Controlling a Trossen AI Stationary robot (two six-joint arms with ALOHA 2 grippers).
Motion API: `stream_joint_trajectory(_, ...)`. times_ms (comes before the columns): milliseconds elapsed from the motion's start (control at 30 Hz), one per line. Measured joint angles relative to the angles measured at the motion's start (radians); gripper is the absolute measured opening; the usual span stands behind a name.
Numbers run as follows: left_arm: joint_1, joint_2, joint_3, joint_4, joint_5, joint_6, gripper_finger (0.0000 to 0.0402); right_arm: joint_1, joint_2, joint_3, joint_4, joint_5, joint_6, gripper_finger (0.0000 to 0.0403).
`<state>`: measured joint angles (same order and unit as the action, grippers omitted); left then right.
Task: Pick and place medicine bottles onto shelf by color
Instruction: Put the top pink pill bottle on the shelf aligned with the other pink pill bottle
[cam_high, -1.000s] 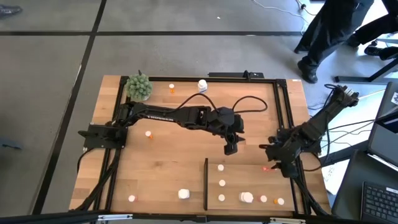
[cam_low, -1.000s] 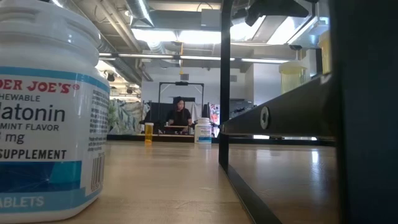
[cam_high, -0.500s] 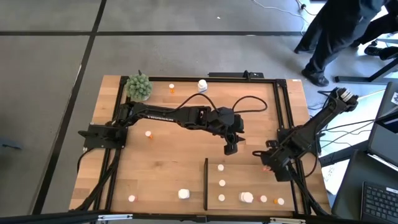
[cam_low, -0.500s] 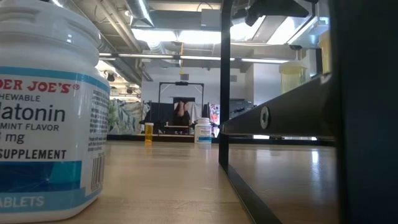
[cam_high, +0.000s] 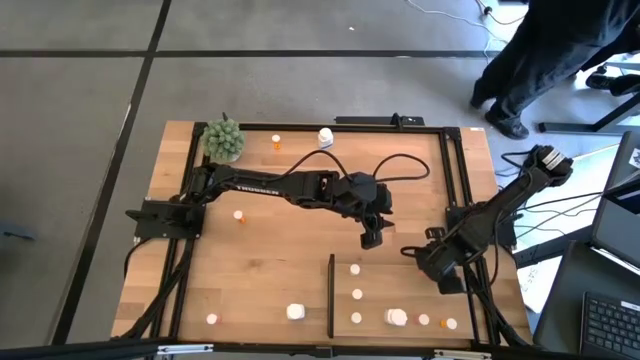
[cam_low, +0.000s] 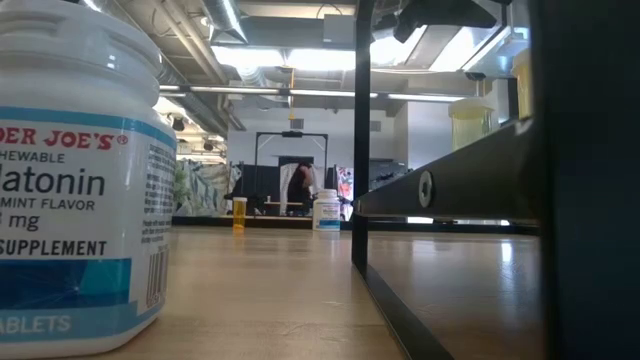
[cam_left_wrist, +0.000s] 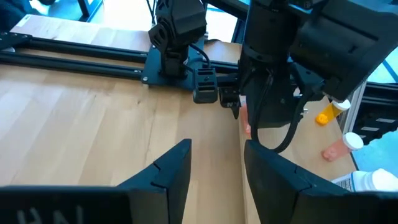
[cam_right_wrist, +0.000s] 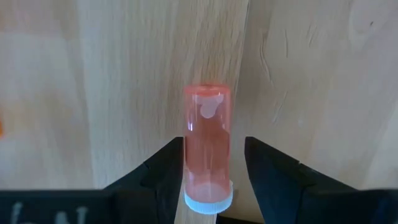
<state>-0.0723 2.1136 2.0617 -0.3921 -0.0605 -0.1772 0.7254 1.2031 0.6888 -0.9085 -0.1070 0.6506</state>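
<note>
The bottle in play is a small translucent orange-pink bottle (cam_right_wrist: 207, 146) with a white cap at one end, seen in the right wrist view lying between the right gripper's two dark fingers (cam_right_wrist: 163, 171), which are partly open above the light wood. In the high view the right gripper (cam_high: 424, 262) sits at the right side of the table, just above the shelf (cam_high: 400, 290), where several white-capped bottles (cam_high: 356, 294) stand to the right of the black strip (cam_high: 331, 295). Compared with a second ago, the right gripper has come down closer to the table and turned, and its arm now slants more steeply from the table's right edge. The left gripper (cam_high: 372, 238) hangs over the table's middle, unmoved, its arm stretched from the left mount; its fingers (cam_left_wrist: 166, 171) stand partly apart, holding nothing.
</note>
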Motion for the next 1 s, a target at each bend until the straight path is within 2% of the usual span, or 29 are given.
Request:
stream_joint_trajectory(400, -0.001, 0.000, 0.000, 0.000, 0.000, 0.000, 0.0142, 0.000, 0.056, 0.000, 0.023, -0.002, -0.001, 0.0171)
stream_joint_trajectory(500, -0.001, -0.001, 0.000, 0.000, 0.000, 0.000, 0.0142, 0.000, 0.061, 0.002, 0.028, -0.005, -0.001, 0.0156)
stream_joint_trajectory(767, -0.001, -0.001, 0.000, 0.000, 0.000, 0.000, 0.0142, 0.000, 0.061, 0.003, 0.030, -0.007, 0.026, 0.0084)
stream_joint_trajectory(1000, -0.001, -0.001, 0.000, 0.000, 0.000, 0.000, 0.0142, -0.001, 0.061, 0.003, 0.035, -0.023, 0.027, 0.0085)
